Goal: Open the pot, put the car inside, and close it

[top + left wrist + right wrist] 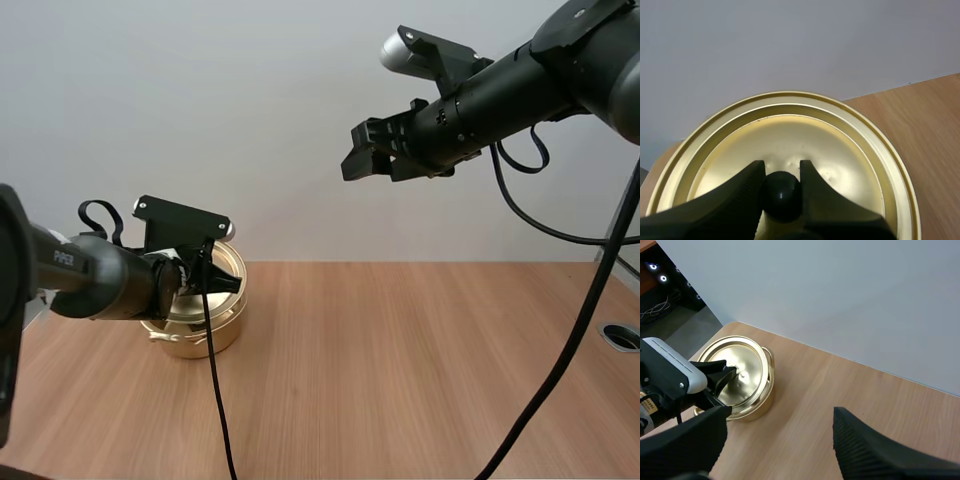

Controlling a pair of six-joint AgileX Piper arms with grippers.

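So, the fingers (pixel 747 192) of the left gripper (pixel 781 169) are clamped on the little black knob (pixel 782 197), one at its 9 o'clock and one at its 3 o'clock. The knob is set in the middle of the gold lid (pixel 790 135). The lid looks tipped up a bit on the gold pot (pixel 195 340), though whether it's touching the rim all round can't be told. The pot is parked on the wooden table (pixel 420 370), toward 9 o'clock from the table's middle in the high view. The right gripper (pixel 352 160) is held up in the air, between 1 and 2 o'clock from the pot, with its fingers (pixel 867 452) spread wide apart.
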